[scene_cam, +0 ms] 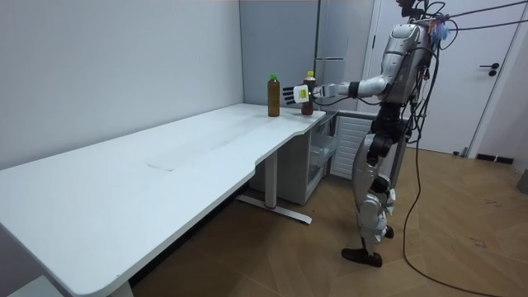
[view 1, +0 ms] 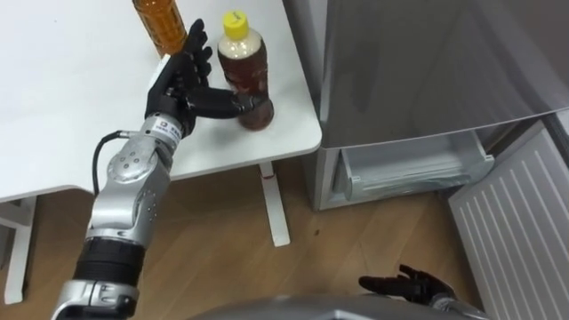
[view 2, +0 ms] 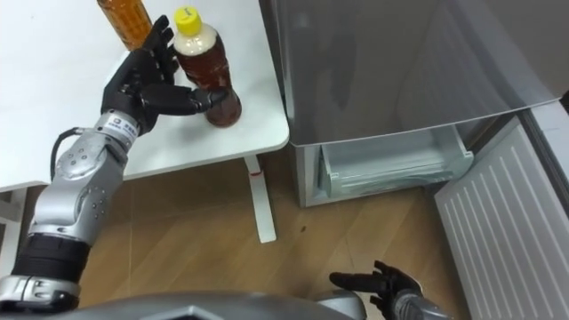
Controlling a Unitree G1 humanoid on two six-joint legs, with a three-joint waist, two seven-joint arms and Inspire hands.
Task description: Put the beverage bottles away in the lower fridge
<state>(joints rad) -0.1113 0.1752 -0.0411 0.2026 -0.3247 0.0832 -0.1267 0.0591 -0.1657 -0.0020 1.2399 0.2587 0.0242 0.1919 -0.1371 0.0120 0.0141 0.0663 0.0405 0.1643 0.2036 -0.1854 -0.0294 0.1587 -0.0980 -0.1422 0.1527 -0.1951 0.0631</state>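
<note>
Left robot hand [view 1: 182, 84] was at the yellow-capped bottle [view 1: 244, 67]. Its fingers stood straight and apart just behind the bottle, and its thumb lay across the low front part, so it was open and not clamped. The bottle stood upright on the white surface [view 1: 71, 107], near the corner. A second bottle [view 1: 160, 22] stood just beyond the fingertips. The right robot hand [view 1: 409, 284] hung low with loose, spread fingers and held nothing.

I think the risk was a tip-over. If the fingers closed only low on the round body, the tall bottle could lean or slip. The fingers could also knock the second bottle, because it was so near to them. The corner edge was just beside the thumb, so a push could send the bottle to the floor.

The eye views showed the thumb's place and, far to the right of the robot hand, the lower fridge drawer [view 1: 418, 169] open beside its door [view 1: 516, 222]. The room view showed the green cap of the second bottle and the robot standing with its arm stretched out.
</note>
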